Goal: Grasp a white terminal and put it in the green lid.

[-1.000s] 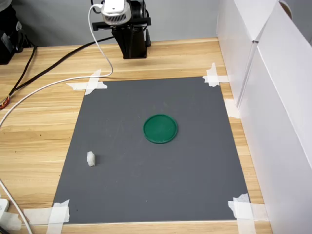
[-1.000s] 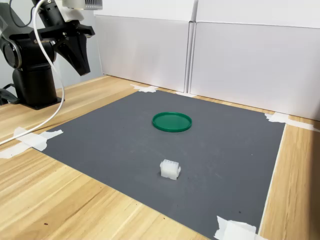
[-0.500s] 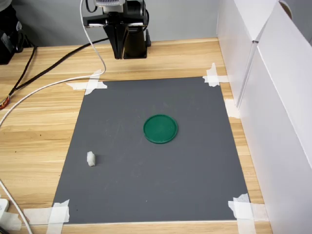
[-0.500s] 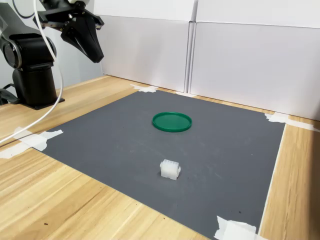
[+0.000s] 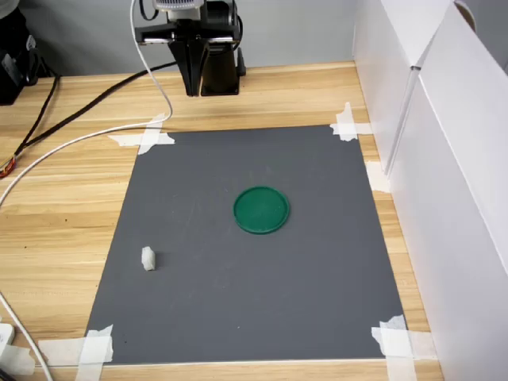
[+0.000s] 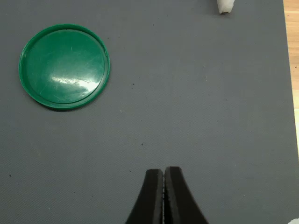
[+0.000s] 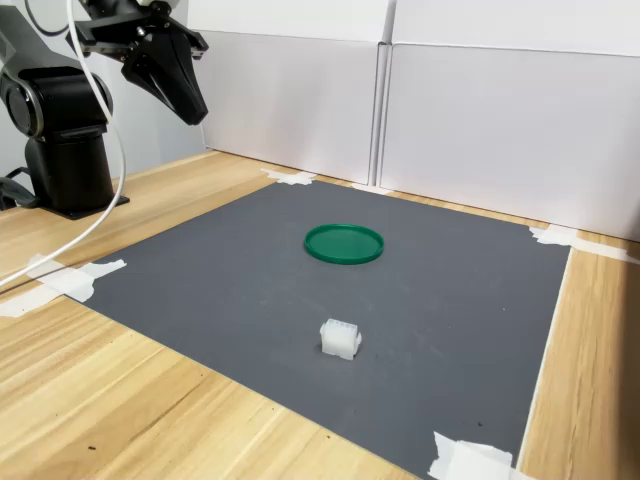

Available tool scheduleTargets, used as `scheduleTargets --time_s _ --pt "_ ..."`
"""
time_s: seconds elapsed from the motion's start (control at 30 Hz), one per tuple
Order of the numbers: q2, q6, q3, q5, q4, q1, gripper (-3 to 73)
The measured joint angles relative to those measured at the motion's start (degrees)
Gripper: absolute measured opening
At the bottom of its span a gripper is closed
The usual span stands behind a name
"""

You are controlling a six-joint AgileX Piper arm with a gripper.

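The white terminal point(image 7: 340, 338) sits alone near the front of the grey mat point(image 7: 420, 330), well apart from the green lid point(image 7: 344, 243) mid-mat, which lies rim-up and empty. Beyond, the end effector point(image 7: 190, 105) hangs high with jaws pressed together, holding nothing. The wrist view crops the terminal at its edge.

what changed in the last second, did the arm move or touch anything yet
The gripper swung over the last second: toward the first exterior view's left, and up and toward the second exterior view's right. Since half a second ago it has held about still. It is shut and empty; nothing was taken hold of. The white terminal and the green lid lie where they were on the grey mat, apart.
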Motion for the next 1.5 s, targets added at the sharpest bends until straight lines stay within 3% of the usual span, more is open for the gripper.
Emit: scheduleTargets --time_s 0.53,1.5 --pt "2.1 0.0 -1.4 -0.6 -0.1 0.0 -1.7" --pt "27.1 0.0 -25.0 1.6 -2.8 0.0 -1.7"
